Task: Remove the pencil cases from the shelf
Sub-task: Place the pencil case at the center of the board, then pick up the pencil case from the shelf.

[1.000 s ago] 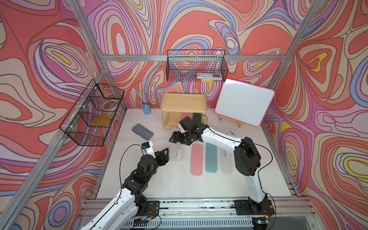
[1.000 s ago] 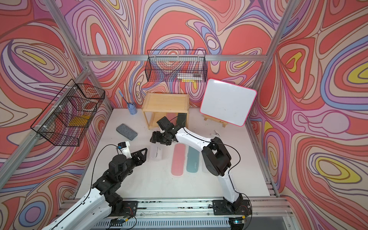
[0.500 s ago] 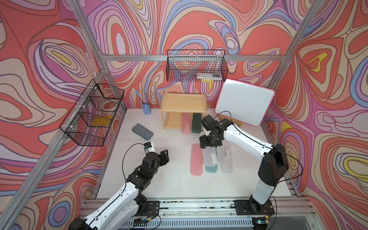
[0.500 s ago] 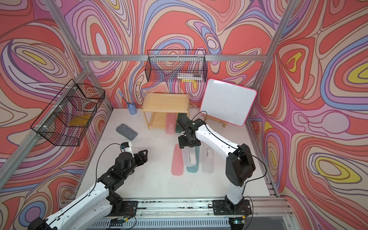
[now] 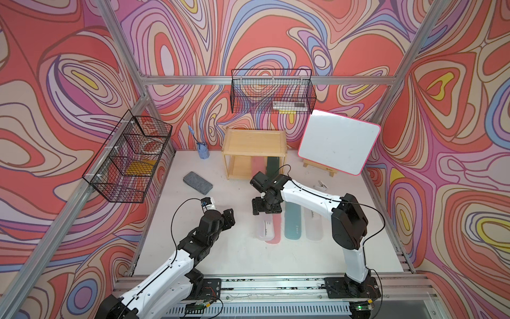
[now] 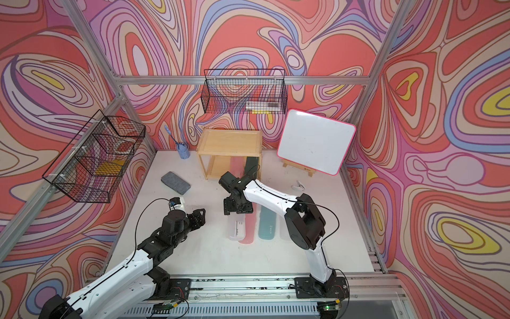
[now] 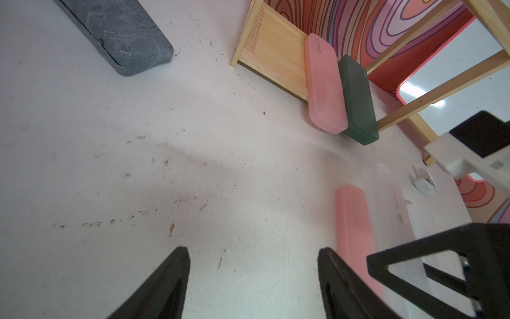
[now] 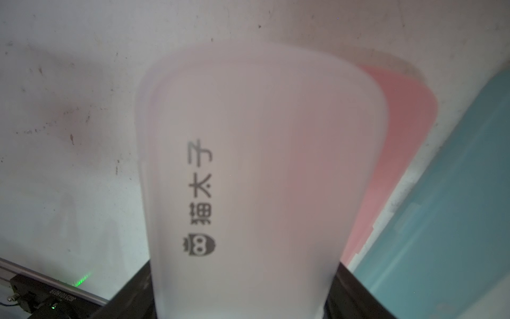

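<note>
on the white worktop (image 5: 242, 256), just in front of the light wooden shelf (image 5: 254, 132), four pencil cases are shown lying side by side, long axes pointing toward the shelf. from the robot's left to its right they are ordered as follows: labelled frosted case (image 5: 265, 230), pink case (image 5: 273, 235), teal case (image 5: 293, 225), second frosted case (image 5: 313, 226). the labelled frosted case is gripped at its shelf-side end by the right end effector (image 5: 266, 209), whose jaws are held wide apart by it. in the right wrist view the case is seen running out from between the two black fingers (image 8: 350, 292), its edge overlapping the pink case. whether its free end touches the worktop cannot be told.

two further cases are seen on the lower tier of the shelf: the shelved pink case (image 5: 257, 165) and the dark green case (image 5: 273, 163), side by side and touching, their near ends projecting past the front rim.

the left end effector (image 7: 254, 250) is held over bare worktop to the robot's left of the row, apart from every case. its jaws are spread wide, with only worktop seen between them.

a grey padded pouch (image 5: 197, 181) is seen on the worktop to the robot's left of the shelf, a blue pen cup (image 5: 202, 150) by the back wall, a whiteboard (image 5: 339, 145) on a small wooden easel (image 5: 320, 167) to the shelf's right, and a white clip (image 5: 322, 185) near the easel. a back wire basket (image 5: 271, 94) and a side wire basket (image 5: 129, 163) are mounted on the walls.
</note>
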### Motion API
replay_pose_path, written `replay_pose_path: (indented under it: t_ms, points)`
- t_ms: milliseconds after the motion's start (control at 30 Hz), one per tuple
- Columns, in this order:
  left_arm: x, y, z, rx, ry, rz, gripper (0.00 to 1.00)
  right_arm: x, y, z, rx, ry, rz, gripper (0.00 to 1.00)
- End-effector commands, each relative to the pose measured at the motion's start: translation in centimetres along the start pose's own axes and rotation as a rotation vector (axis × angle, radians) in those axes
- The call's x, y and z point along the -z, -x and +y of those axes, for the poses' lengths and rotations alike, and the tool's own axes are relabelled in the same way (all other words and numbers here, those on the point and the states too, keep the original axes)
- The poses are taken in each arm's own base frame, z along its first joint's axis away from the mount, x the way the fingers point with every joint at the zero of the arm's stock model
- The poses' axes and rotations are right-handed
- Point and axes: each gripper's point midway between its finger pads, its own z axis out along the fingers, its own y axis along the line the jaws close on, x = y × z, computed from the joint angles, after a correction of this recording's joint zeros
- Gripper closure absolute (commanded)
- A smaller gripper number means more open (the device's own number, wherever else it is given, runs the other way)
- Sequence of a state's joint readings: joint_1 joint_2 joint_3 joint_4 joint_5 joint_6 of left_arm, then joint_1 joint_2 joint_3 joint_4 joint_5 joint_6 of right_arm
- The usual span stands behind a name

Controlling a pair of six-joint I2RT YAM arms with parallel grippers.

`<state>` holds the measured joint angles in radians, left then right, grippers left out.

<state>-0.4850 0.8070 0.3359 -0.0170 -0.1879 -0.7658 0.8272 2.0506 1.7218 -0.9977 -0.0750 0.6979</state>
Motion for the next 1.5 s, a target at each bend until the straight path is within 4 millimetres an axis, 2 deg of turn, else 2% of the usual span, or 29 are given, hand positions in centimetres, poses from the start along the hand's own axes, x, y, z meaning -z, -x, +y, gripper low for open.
replay_pose_path:
  t_ms: [0,167,333,633,700,867,967,1033,1100,1200,1267,1367,1433,1467]
  points:
    - [0.3,0.7,-0.1,-0.015,0.02,-0.01,0.24,-0.2,1.4,2.4,-0.063,0.055,-0.04,0.36]
    - [-0.2,0.1,0.1,-0.017,0.031,0.019,0.23,-2.4,1.7,4.1,-0.075,0.053,-0.027,0.34]
    - [-0.2,-0.1,0.3,-0.018,0.033,0.024,0.23,-3.9,1.9,3.4,-0.081,-0.005,-0.019,0.33]
    - [-0.1,-0.3,0.6,-0.013,0.041,0.029,0.21,-5.3,1.2,2.7,-0.079,-0.04,0.015,0.28]
    - [-0.2,-0.3,0.7,-0.01,0.043,0.029,0.21,-5.4,1.2,2.7,-0.075,-0.041,0.014,0.22]
    - [-0.2,-0.3,0.7,-0.008,0.045,0.035,0.18,-5.0,1.3,2.9,-0.064,-0.034,0.006,0.02]
    - [-0.3,0.1,0.7,-0.005,0.046,0.027,0.17,-4.1,1.8,3.0,-0.048,-0.036,-0.02,0.02]
    - [-0.4,0.4,0.5,0.004,0.033,0.026,0.16,-2.6,2.5,3.3,-0.031,-0.033,-0.055,0.02]
    - [-0.8,0.8,-0.1,0.019,0.008,0.04,0.16,-0.2,3.6,3.4,-0.015,-0.029,-0.115,0.02]
    - [-2.0,1.9,-1.8,0.058,-0.056,0.087,0.14,5.2,5.7,2.6,-0.005,-0.032,-0.246,0.02]
    - [-3.4,3.4,-4.0,0.105,-0.151,0.121,0.12,9.5,7.3,1.0,-0.02,-0.03,-0.347,0.02]
    - [-5.9,5.4,-7.0,0.185,-0.322,0.177,0.05,14.7,8.8,-2.0,-0.056,-0.012,-0.468,0.02]
    - [-7.6,6.8,-9.0,0.225,-0.432,0.214,0.03,16.9,9.3,-4.0,-0.083,-0.009,-0.516,0.02]
    - [-8.5,7.2,-9.9,0.241,-0.474,0.238,0.03,17.3,9.4,-5.0,-0.091,-0.022,-0.525,0.02]
